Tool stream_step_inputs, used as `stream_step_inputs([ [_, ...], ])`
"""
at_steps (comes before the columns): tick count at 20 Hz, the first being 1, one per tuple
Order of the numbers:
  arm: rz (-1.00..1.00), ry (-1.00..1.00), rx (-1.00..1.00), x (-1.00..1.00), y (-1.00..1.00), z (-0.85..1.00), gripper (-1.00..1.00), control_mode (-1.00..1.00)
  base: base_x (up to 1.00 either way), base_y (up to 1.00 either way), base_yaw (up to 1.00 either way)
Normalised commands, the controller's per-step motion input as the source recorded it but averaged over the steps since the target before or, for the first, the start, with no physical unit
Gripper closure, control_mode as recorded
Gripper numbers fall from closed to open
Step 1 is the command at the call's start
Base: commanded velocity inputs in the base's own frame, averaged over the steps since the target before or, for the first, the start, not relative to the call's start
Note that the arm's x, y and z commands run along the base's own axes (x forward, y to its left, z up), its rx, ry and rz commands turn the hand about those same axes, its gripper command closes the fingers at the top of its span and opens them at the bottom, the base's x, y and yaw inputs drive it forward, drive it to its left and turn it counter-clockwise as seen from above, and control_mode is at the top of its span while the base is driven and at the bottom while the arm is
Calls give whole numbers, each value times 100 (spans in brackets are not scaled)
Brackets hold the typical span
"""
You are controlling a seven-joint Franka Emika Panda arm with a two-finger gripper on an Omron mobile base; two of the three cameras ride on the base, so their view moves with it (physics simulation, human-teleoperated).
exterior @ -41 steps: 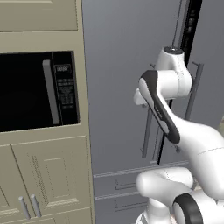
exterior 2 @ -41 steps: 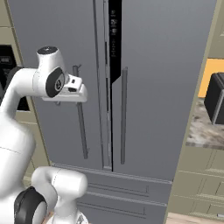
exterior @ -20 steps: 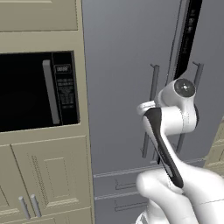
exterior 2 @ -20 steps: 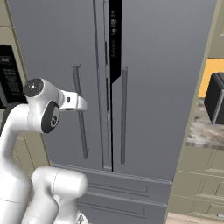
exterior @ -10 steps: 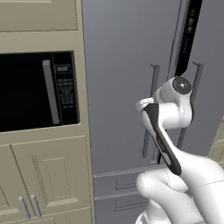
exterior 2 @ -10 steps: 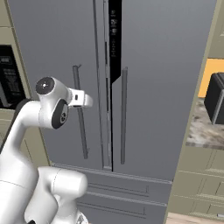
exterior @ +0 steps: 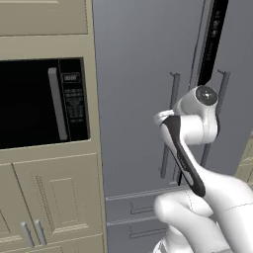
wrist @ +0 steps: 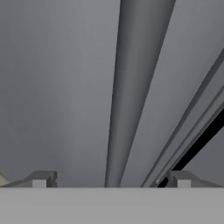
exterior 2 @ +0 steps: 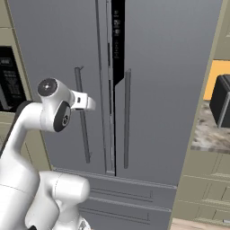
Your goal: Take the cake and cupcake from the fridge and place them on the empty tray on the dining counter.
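Note:
The tall grey fridge (exterior: 138,74) (exterior 2: 170,90) stands shut, both doors closed, so the cake and the cupcake are hidden. The tray and the dining counter are out of view. My gripper (wrist: 111,179) is open and sits right at the left door's long vertical handle (wrist: 131,87). The bar runs up between my two fingertips (wrist: 41,178), with a gap on each side. In the right base view my white hand (exterior 2: 89,103) reaches the same handle (exterior 2: 82,117) about a third of the way down. The handle (exterior: 168,128) shows beside my wrist in the left base view.
A black microwave (exterior: 39,104) is built into beige cabinets left of the fridge. The right door's handle (exterior 2: 127,117) and the dark control strip (exterior 2: 117,40) lie just right of the seam. Fridge drawers (exterior 2: 121,202) sit below. A speckled countertop (exterior 2: 209,137) with a black appliance (exterior 2: 222,105) stands at the right.
My arm has come down from its raised pose and pushed forward, bringing the hand up to the left door handle. The jaws have stayed open. The fridge doors have not moved.

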Motion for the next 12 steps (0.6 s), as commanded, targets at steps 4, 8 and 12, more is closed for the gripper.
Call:
stream_step_inputs([
  [4,0,0,3,-3,0,-6,-100,100,-30,0,0],
  [8,0,0,0,0,0,0,-100,100,-100,0,-4],
  [12,0,0,0,0,0,0,-100,100,-94,0,-5],
])
